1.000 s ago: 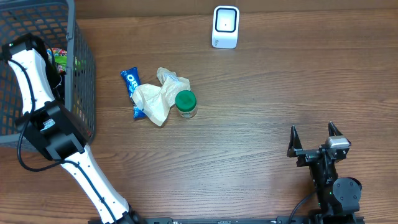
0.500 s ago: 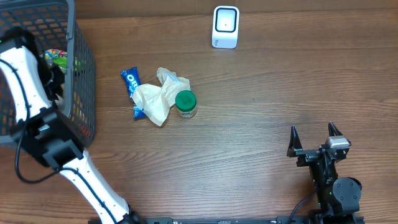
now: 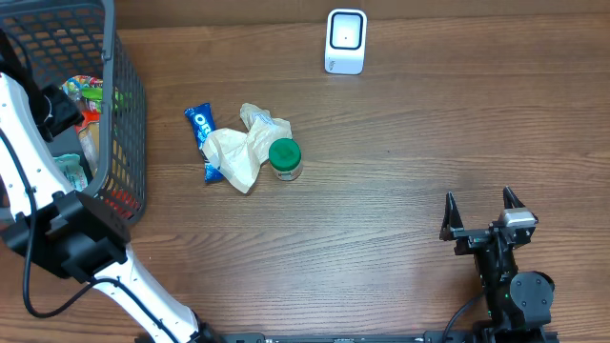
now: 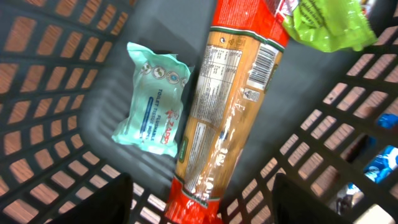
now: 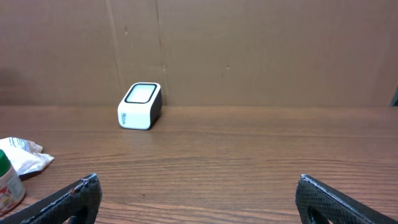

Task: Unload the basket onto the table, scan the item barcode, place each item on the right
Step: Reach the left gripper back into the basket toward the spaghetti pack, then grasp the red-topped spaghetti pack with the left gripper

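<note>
Basket [image 3: 124,114] in the overhead view holds the goods. The left arm [image 3: 21,143] reaches into it, its fingers hidden. The right gripper [image 3: 478,198] sits wide open, far from the basket, as does the scanner [image 3: 345,41].

Left wrist: on the basket floor the packet [image 4: 230,106] runs lengthwise away from the left gripper [image 4: 200,190]. The fingers are released either side of its near end, the barcode faces up, and the far end is under a green bag [image 4: 323,25].

Right wrist: no basket in sight.
</note>
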You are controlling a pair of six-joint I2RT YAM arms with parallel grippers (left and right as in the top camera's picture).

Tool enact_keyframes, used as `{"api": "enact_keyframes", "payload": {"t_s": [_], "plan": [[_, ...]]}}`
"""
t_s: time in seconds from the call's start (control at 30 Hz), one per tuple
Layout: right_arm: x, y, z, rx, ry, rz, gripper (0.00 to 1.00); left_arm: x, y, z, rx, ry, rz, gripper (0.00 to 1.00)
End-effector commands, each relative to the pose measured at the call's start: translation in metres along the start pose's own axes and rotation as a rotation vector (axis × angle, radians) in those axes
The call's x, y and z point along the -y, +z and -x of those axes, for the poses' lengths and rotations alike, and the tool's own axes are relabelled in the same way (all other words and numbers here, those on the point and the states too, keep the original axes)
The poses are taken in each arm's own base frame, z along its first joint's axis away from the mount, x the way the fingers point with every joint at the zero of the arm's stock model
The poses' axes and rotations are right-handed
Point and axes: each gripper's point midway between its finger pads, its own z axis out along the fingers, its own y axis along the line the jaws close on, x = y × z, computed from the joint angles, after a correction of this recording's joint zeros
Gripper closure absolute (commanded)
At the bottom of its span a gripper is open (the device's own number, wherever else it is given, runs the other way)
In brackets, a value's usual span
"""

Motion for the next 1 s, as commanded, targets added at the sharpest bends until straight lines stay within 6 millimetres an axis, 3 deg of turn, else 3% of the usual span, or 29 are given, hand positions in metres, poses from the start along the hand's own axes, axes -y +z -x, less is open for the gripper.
{"api": "enact_keyframes", "payload": {"t_s": [0.0, 0.27, 0.57, 0.87, 0.97], "plan": [[0.001, 0.0, -0.003, 0.0, -0.007, -0.007, 0.0, 0.002, 0.031, -0.004, -0.07, 0.014, 0.016, 0.31], [0.001, 0.0, -0.003, 0.0, -0.007, -0.007, 0.0, 0.007, 0.088, -0.013, -0.188, 0.038, 0.035, 0.25], [0.002, 0.0, -0.003, 0.0, -0.007, -0.008, 0.0, 0.012, 0.129, -0.019, -0.254, 0.066, 0.038, 0.23], [0.001, 0.0, -0.003, 0.0, -0.007, -0.007, 0.0, 0.021, 0.142, -0.01, -0.219, 0.085, -0.003, 0.21], [0.001, 0.0, -0.003, 0.0, -0.007, -0.007, 0.0, 0.022, 0.143, -0.005, -0.2, 0.084, -0.006, 0.16]]}}
